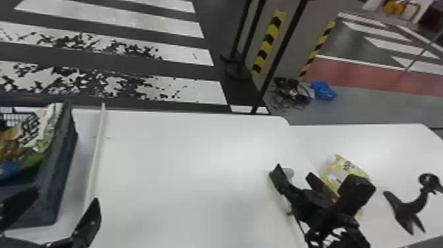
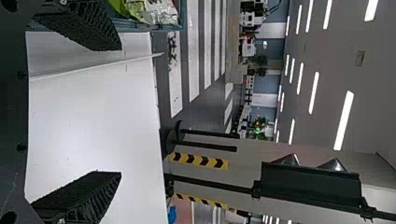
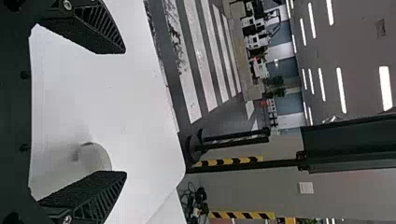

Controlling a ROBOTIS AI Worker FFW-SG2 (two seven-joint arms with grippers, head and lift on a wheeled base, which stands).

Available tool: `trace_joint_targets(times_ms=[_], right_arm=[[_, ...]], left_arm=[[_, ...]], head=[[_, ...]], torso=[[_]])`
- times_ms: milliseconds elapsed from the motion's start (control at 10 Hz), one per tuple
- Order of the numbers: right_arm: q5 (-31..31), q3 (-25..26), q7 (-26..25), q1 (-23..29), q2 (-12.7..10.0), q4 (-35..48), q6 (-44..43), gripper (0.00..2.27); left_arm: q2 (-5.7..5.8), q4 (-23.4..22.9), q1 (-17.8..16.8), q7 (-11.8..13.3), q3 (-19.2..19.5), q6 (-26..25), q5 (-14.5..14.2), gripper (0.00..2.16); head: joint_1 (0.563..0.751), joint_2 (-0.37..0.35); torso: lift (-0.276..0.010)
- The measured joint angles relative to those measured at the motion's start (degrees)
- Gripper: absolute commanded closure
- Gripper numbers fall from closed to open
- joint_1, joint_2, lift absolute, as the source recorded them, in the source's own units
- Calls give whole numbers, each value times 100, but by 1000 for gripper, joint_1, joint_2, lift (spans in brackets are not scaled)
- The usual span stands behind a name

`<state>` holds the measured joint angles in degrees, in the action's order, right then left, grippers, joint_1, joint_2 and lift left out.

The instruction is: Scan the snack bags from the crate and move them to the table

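In the head view my left gripper point(image 1: 54, 216) stands open at the bottom left, by the near end of the dark crate point(image 1: 61, 165). A green, white and orange snack bag point(image 1: 41, 127) lies in the crate. My right gripper point(image 1: 296, 178) is open over the table point(image 1: 184, 165), and its arm partly hides a yellow snack bag point(image 1: 342, 170) lying behind it. The left wrist view has the open left gripper point(image 2: 109, 111), with the crate point(image 2: 181, 14) and a bag point(image 2: 156, 11) beyond one finger. The right wrist view has the open right gripper point(image 3: 112, 112) with nothing held.
A grey-and-white handheld scanner is beside my right gripper; it shows in the right wrist view as a rounded grey head. A thin white strip point(image 1: 96, 151) runs along the table beside the crate. A black curved-neck device point(image 1: 408, 204) stands at the far right.
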<state>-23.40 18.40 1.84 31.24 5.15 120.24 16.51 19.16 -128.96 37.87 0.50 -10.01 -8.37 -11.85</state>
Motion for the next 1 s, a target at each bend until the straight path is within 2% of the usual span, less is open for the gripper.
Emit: trace_joint_targets(times_ms=[200, 500, 1000], right_arm=[[215, -287, 83, 435, -96, 227, -462, 73], [872, -936, -70, 1044, -96, 322, -1657, 76], [1589, -1972, -538, 1452, -102, 237, -2740, 76]], left_arm=[[-15, 6, -10, -60, -26, -3, 33, 33], [-52, -41, 100, -158, -26, -9, 26, 33], [-114, -258, 446, -194, -20, 31, 87, 33]], head=[[695, -314], [695, -266], [695, -164]], torso=[[-95], [-95], [-95]])
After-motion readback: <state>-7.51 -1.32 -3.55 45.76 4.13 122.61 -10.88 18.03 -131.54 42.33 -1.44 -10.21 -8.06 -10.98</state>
